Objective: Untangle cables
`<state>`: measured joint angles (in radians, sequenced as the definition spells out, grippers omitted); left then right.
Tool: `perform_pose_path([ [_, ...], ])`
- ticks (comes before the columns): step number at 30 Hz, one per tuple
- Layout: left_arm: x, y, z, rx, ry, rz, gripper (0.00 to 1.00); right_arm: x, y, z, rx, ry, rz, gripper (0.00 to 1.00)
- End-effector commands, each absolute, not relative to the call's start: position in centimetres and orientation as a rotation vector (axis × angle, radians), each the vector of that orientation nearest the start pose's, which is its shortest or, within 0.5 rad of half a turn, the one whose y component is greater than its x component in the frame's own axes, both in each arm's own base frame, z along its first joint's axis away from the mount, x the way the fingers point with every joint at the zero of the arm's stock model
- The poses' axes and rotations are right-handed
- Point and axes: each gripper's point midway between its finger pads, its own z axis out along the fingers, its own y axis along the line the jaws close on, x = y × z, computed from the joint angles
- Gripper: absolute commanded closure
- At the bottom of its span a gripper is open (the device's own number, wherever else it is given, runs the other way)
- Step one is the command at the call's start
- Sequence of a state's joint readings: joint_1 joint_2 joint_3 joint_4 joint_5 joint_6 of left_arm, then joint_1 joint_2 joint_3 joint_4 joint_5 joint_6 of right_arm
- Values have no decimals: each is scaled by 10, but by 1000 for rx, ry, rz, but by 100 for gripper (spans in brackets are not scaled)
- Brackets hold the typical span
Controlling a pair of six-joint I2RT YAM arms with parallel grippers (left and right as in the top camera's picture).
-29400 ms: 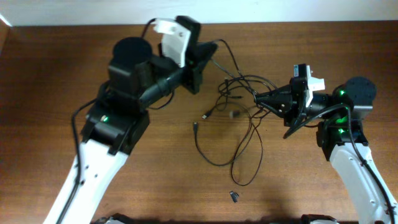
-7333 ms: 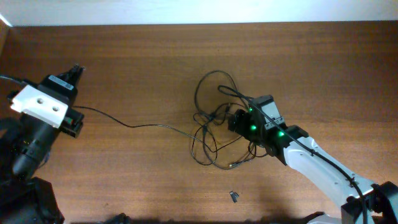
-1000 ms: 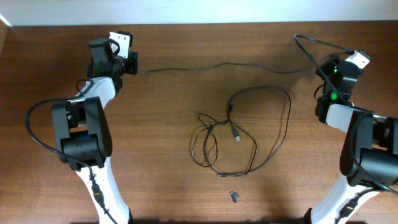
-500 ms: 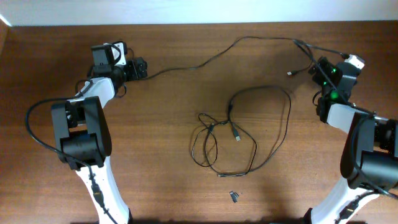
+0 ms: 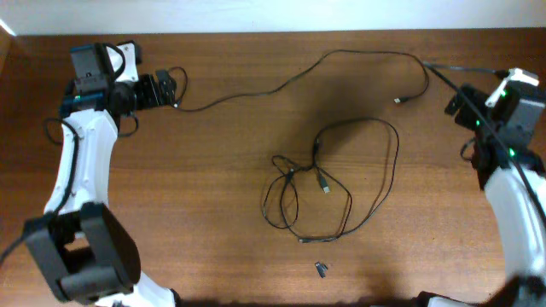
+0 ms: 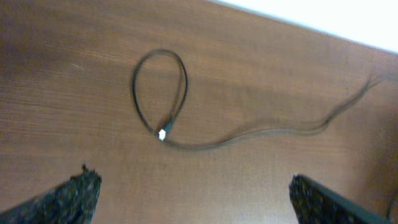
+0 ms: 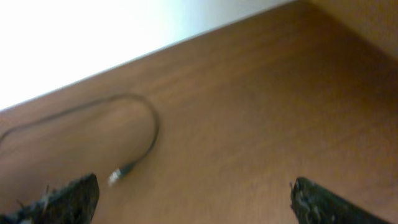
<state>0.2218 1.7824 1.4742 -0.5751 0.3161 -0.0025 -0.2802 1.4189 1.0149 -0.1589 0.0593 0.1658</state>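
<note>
Left fingers (image 6: pixel 81 193) spread wide, nothing between them; right fingers (image 7: pixel 314 196) likewise apart and empty. One cable (image 5: pixel 341 52) lies along the far worktop (image 5: pixel 188 213), its looped end just beside the left fingers, plug (image 5: pixel 398 101) near the right. Two cables (image 5: pixel 292 173) lie tangled mid-worktop, well apart from both arms.

Both arms: white link shells, black joint housings. Left arm (image 5: pixel 72 166) has a black cord (image 5: pixel 49 130) looped off the wrist end. Right arm (image 5: pixel 512 200) has green LEDs (image 5: pixel 510 153) lit. Finger pads (image 6: pixel 78 194) are dark and grainy, possibly foam; too blurry to tell.
</note>
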Motion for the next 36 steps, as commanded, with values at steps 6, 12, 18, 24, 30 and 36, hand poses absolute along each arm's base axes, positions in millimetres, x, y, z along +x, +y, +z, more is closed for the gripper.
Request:
perform_pose_path([
  [6, 404, -36, 190, 546, 2516, -269, 1, 349, -51, 216, 329, 2258, 251, 1],
  [12, 392, -96, 188, 749, 2485, -326, 1, 337, -46, 163, 378, 2470, 293, 1],
  [18, 389, -106, 188, 780, 2478, -334, 1, 346, -11, 88, 234, 2710, 349, 1],
  [24, 389, -106, 188, 778, 2478, -334, 1, 353, 21, 19, 138, 2858, 396, 1],
  [30, 389, -106, 188, 778, 2478, -334, 1, 358, 15, 4, 136, 2878, 300, 52],
  [36, 389, -106, 188, 778, 2478, -334, 1, 354, 15, 4, 140, 2890, 298, 96],
])
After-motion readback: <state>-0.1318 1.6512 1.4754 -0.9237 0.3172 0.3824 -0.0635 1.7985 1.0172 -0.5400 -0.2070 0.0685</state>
